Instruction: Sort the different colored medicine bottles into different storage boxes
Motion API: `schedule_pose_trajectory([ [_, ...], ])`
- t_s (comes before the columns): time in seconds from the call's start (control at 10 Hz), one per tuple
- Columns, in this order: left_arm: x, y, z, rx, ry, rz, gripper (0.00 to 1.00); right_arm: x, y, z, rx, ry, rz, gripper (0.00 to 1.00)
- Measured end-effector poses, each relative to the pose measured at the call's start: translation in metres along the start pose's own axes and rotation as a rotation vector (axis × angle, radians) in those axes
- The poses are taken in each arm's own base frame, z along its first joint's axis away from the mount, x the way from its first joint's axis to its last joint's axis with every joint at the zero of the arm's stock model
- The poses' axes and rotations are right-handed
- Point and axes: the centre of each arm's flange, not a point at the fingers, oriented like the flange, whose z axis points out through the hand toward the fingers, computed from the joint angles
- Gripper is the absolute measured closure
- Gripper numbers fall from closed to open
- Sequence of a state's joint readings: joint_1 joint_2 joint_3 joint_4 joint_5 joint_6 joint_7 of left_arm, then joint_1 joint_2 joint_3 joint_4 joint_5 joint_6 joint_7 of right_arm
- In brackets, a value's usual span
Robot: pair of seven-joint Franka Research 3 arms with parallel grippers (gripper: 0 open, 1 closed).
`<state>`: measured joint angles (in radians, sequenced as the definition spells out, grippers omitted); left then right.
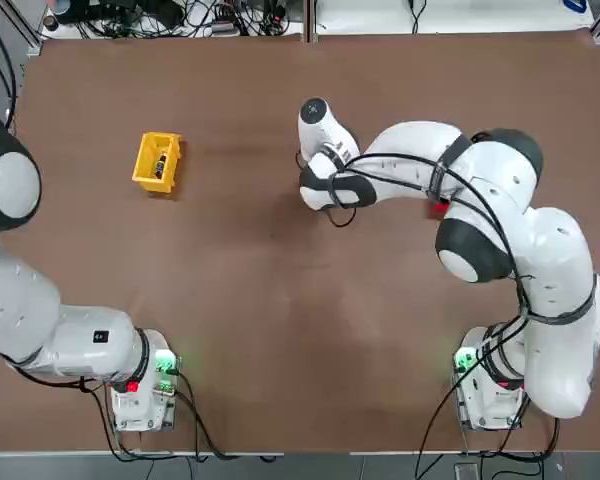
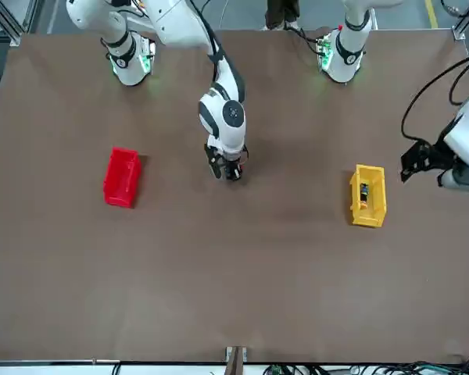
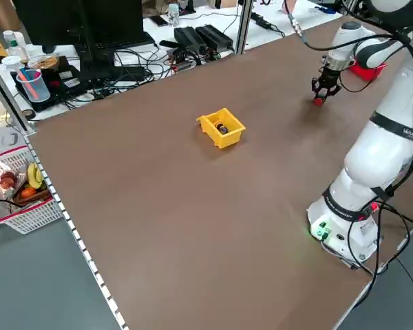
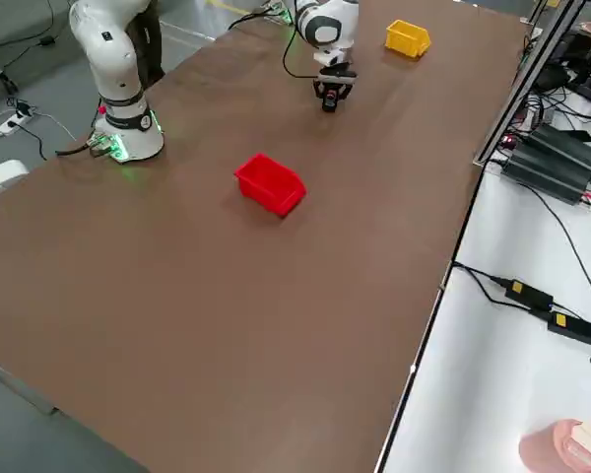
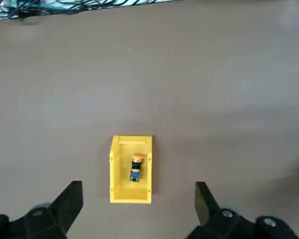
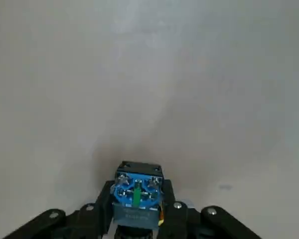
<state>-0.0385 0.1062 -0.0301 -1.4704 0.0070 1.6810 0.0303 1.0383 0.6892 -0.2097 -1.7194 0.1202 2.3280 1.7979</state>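
My right gripper (image 2: 231,170) is down at the middle of the table, shut on a small dark medicine bottle (image 6: 136,191) with a blue label; its red cap (image 3: 319,101) shows below the fingers. The red storage box (image 2: 121,178) lies apart from it on the robot's right. The yellow storage box (image 2: 377,195) on the robot's left holds the orange-capped bottle (image 5: 135,167). My left gripper (image 5: 137,186) hovers open above and just outside the yellow box, nothing between its fingers.
Both arm bases (image 1: 140,385) stand at the near table edge. Cables and power bricks (image 3: 199,38) lie on the white bench beyond the far edge. A white basket (image 3: 20,199) hangs off the table's left side.
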Motion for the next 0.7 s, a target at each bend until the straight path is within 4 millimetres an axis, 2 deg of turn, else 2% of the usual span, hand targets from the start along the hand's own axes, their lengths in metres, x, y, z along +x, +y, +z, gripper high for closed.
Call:
schedule_pose_trajectory([
  [0.1,-0.008,-0.009,-0.008,0.003,-0.016,-0.034,0.01,0.026,0.004,-0.012,-0.02,-0.005,-0.082,0.58],
  [0.2,-0.012,-0.013,-0.012,0.004,-0.024,-0.056,0.01,0.063,0.011,-0.036,-0.044,-0.022,-0.155,0.58],
  [0.4,-0.012,-0.011,-0.009,0.004,-0.031,-0.054,0.01,0.151,0.034,-0.109,-0.116,-0.073,-0.286,0.58],
  [0.5,-0.012,-0.008,-0.008,0.003,-0.033,-0.052,0.01,0.198,0.053,-0.146,-0.151,-0.089,-0.354,0.58],
  [0.6,-0.011,-0.005,-0.007,0.002,-0.035,-0.047,0.01,0.242,0.077,-0.172,-0.177,-0.1,-0.423,0.58],
  [0.7,-0.011,-0.001,-0.006,0.002,-0.037,-0.04,0.01,0.278,0.103,-0.181,-0.198,-0.096,-0.484,0.58],
])
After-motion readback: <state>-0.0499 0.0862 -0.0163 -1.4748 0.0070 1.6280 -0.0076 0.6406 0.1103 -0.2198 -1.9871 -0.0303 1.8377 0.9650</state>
